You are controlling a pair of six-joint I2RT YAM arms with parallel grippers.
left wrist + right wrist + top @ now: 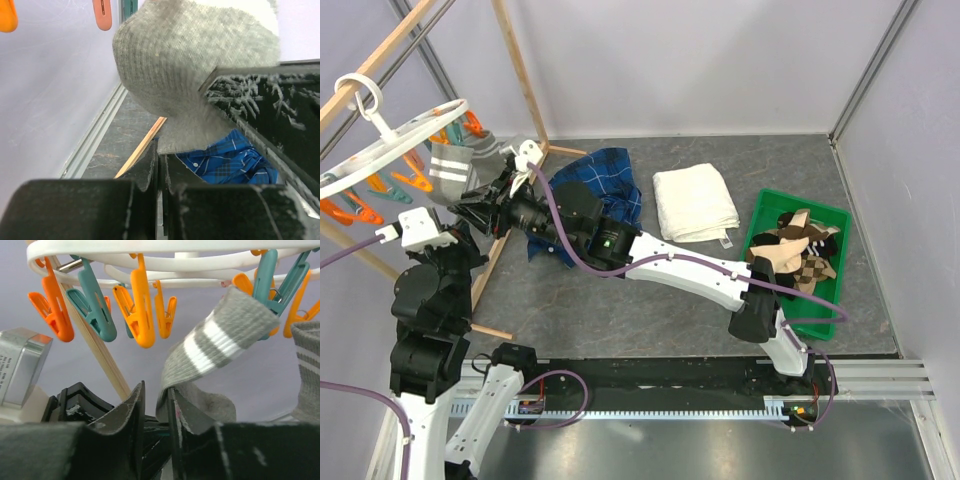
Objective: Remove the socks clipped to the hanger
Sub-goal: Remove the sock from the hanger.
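- left gripper (pixel 159 159) had its fingers pressed together, with the lower edge of the grey sock (pixel 220 337) right at the tips. couldn't tell if cloth was actually caught or only touching.
- right gripper (pixel 156 396) had its jaws a little apart with sock cloth in the gap. it looked slack, not clamped.
- the sock hung under the hanger (pixel 165 271), cuff bitten by a teal clothespin (pixel 267 290), so not freed yet. other socks (pixel 800 250) lay in the green bin (pixel 756 225), well apart on the far right.
- risk: if neither gripper truly held cloth, a pull would have come away empty.
- risk: the pin sat deep on the cuff. a sideways tug would likely have swung the whole hanger, or lifted its hook off the wooden pole (pixel 380 55), rather than popping the pin.
- risk: both grippers were packed close under the ring, so any move could have knocked them together or snagged the orange pins (pixel 142 315).
- risk: a second grey sock (pixel 306 370) hung just beside and could have been dragged along.
- risk: a slip would probably have dropped the sock onto the blue plaid shirt (pixel 230 160) below, not into the bin.
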